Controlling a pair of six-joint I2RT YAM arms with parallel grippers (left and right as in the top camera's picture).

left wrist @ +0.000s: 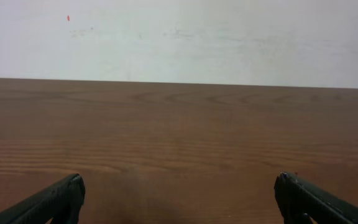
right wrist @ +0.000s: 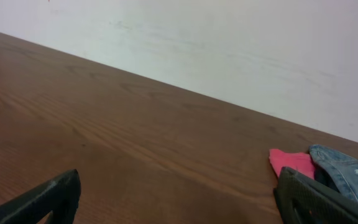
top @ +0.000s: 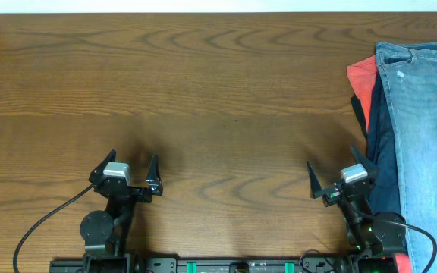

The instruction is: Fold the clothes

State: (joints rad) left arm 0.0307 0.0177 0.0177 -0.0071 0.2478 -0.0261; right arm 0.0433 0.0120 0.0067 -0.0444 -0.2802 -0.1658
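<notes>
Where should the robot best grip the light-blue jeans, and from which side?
Probably the left long edge of the jeans, approached from the left by the open right gripper: they lie flat atop the navy garment, and that edge is exposed and nearest.

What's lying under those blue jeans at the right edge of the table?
A dark navy garment and a red-orange garment stick out from beneath the jeans along their left side. How far either reaches underneath, the denim hides.
</notes>
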